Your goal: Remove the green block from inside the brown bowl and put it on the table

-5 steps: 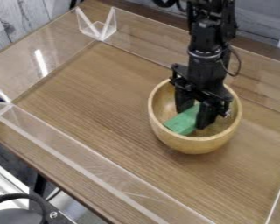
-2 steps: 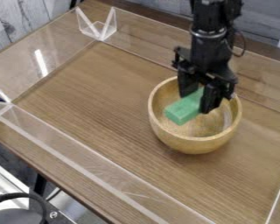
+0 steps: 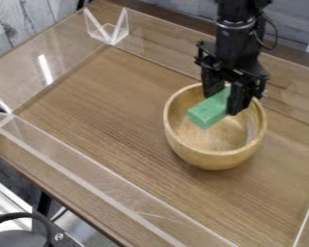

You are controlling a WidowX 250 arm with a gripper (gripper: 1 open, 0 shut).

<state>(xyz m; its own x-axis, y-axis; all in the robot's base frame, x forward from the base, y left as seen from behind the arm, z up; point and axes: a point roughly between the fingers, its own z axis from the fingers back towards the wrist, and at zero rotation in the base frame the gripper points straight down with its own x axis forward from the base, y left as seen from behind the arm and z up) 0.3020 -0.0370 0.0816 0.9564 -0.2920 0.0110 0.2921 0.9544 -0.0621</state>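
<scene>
Block and claw are both higher than a second ago: then the block lay low inside the bowl, now it hangs level with the rim.

Nearest the camera, a dark cable (image 3: 18,228) curls at the bottom left, outside the enclosure. Next comes the low clear acrylic wall (image 3: 67,164) along the front edge of the wide brown wood-grain surface (image 3: 99,101), which has darker streaks.

On the right half sits the round light-brown wooden bowl (image 3: 216,135), thick-walled, upright on the surface.

Over the bowl's far side, the small flat bright green rectangular block (image 3: 208,111) is off the bowl floor, tilted, its lower end toward the camera. The black claw (image 3: 231,90) points straight down from a black arm and is closed on the block's upper end, fingers either side. How much of the block lies between the fingers is hard to tell; they hide it.

At the far left corner, more clear acrylic panels (image 3: 108,29) meet.
</scene>
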